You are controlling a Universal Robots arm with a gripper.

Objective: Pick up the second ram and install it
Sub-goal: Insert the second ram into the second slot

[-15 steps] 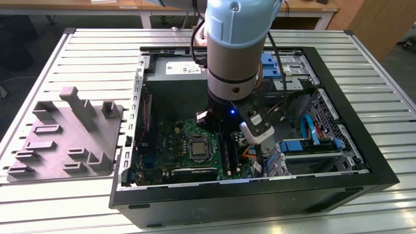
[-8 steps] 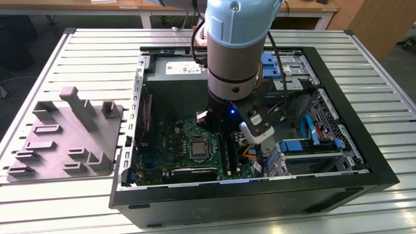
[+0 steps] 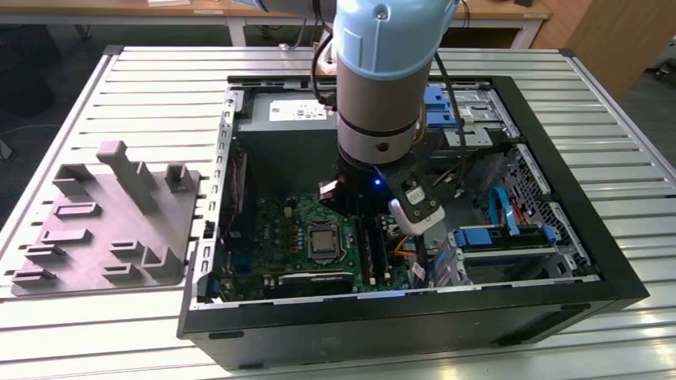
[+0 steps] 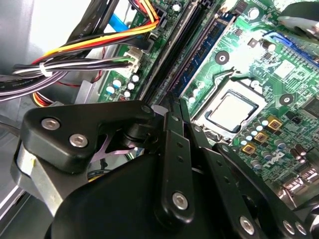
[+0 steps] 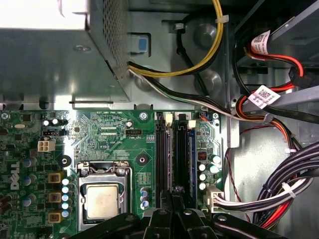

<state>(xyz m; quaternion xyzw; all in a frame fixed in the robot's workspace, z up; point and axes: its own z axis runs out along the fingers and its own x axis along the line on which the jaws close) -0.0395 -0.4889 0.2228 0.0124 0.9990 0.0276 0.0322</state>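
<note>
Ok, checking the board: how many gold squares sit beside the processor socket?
3 gold squares in a row along the processor socket: one nearest the white plug, one midway, one at the far end. Others may be hidden.

bright overhead light, glare on the power supply (image 5: 50,30), dim case interior, nearby linkage blurred.

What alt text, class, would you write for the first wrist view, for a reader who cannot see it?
The black pincer sits over the long memory slots of a green motherboard. The silver CPU socket lies beside them, with a metal box and bundled cables beyond.
</note>
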